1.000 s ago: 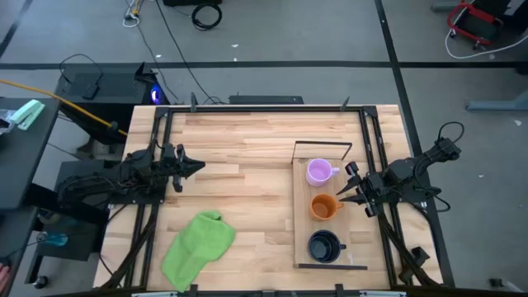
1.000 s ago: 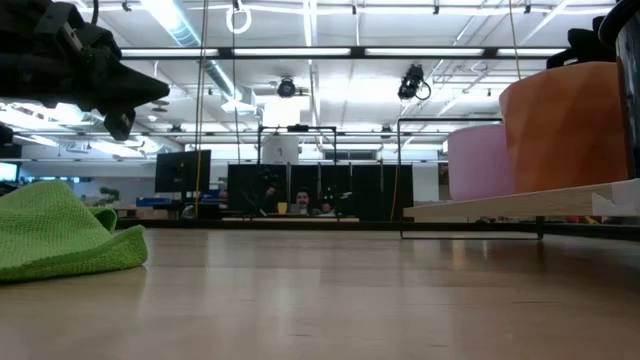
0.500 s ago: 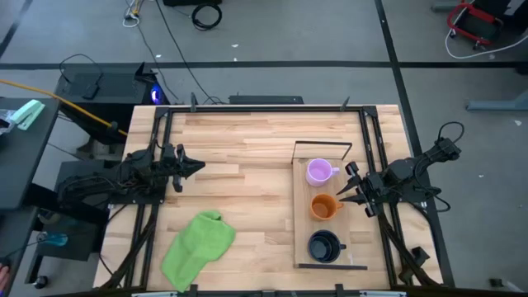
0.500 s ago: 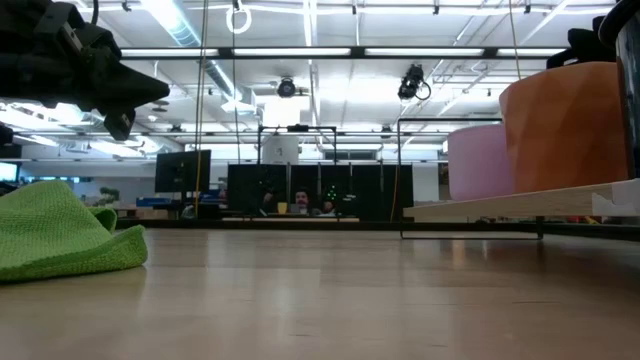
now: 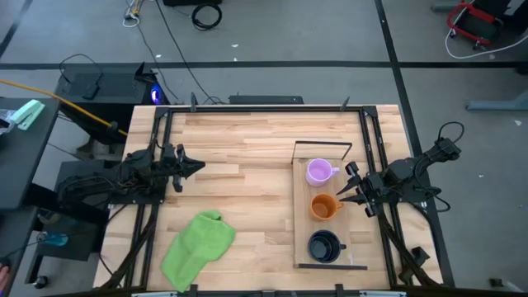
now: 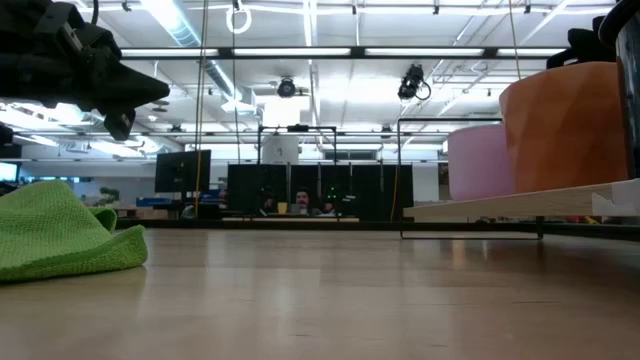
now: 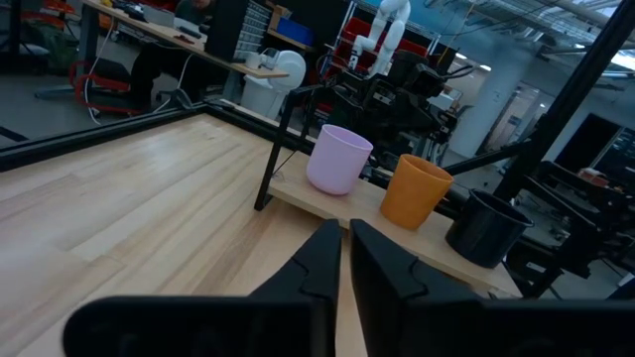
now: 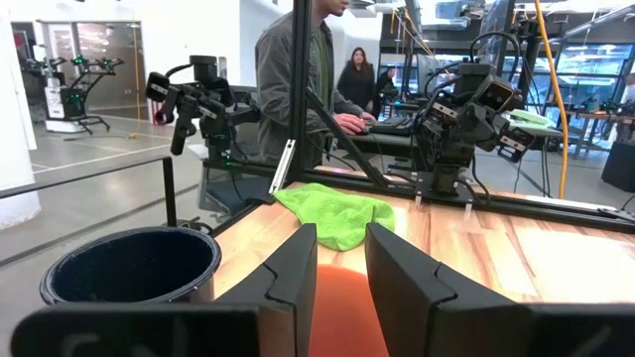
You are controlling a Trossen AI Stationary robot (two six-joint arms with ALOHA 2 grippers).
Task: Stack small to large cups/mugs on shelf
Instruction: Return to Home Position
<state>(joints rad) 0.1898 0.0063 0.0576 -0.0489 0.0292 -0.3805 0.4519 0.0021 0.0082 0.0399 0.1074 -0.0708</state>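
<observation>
Three mugs stand in a row on the light-wood shelf [image 5: 301, 214] at the table's right: a light purple mug [image 5: 318, 172] farthest, an orange mug [image 5: 322, 207] in the middle, and a black mug [image 5: 324, 245] nearest. My right gripper [image 5: 346, 186] is open, just right of the orange mug, fingers pointing toward the table's left. In the right wrist view the orange mug [image 8: 341, 297] shows between its fingers, with the black mug [image 8: 129, 266] beside it. My left gripper [image 5: 196, 167] is shut and empty, held above the table's left half. My right gripper's fingers [image 8: 402, 273] are above and just right of the orange mug. I cannot tell whether they touch it. The mug stands upright on the shelf.
A crumpled green cloth [image 5: 198, 247] lies on the table at the near left. A black wire frame [image 5: 322, 148] rises at the shelf's far end. People stand in the room beyond the table [image 8: 298, 79].
</observation>
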